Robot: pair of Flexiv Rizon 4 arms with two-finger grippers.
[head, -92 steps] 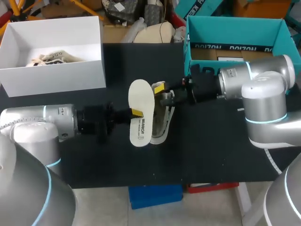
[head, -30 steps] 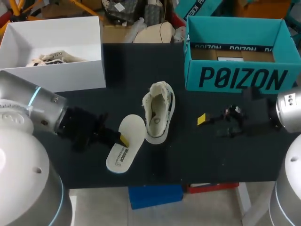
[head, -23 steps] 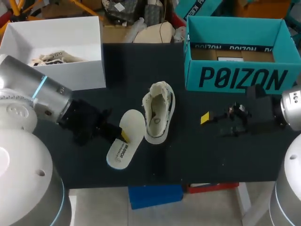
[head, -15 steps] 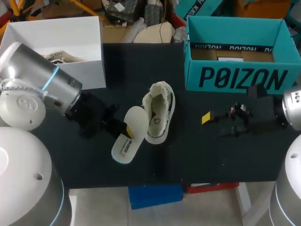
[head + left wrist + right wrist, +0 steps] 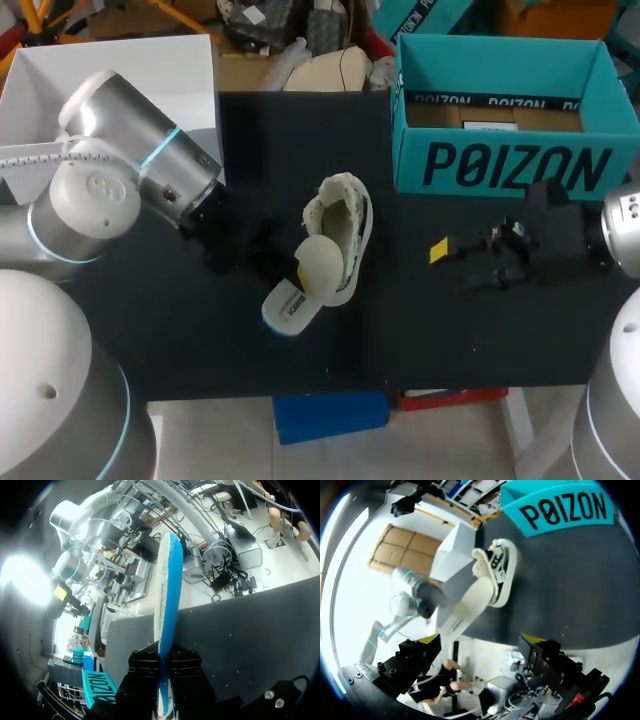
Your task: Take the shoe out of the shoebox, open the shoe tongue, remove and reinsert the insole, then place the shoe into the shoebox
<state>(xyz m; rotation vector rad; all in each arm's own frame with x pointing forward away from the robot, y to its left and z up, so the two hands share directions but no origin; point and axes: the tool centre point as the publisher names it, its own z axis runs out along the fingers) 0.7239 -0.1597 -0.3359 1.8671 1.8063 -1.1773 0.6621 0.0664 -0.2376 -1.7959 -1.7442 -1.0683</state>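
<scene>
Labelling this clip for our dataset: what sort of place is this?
Likely a robot test bench: a left arm and right arm over a black table with a shoe, insole and teal shoebox.

A matte black table (image 5: 480, 340) fills the scene; evenly lit.

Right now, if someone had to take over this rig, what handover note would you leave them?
Left gripper shut on the insole, its free end at the opening of the shoe. Right gripper open, empty, off to the shoe's side. Shoe lies on the table before the teal shoebox. Done: shoe out, insole out. Left: seat the insole, put the shoe in the shoebox.
</scene>
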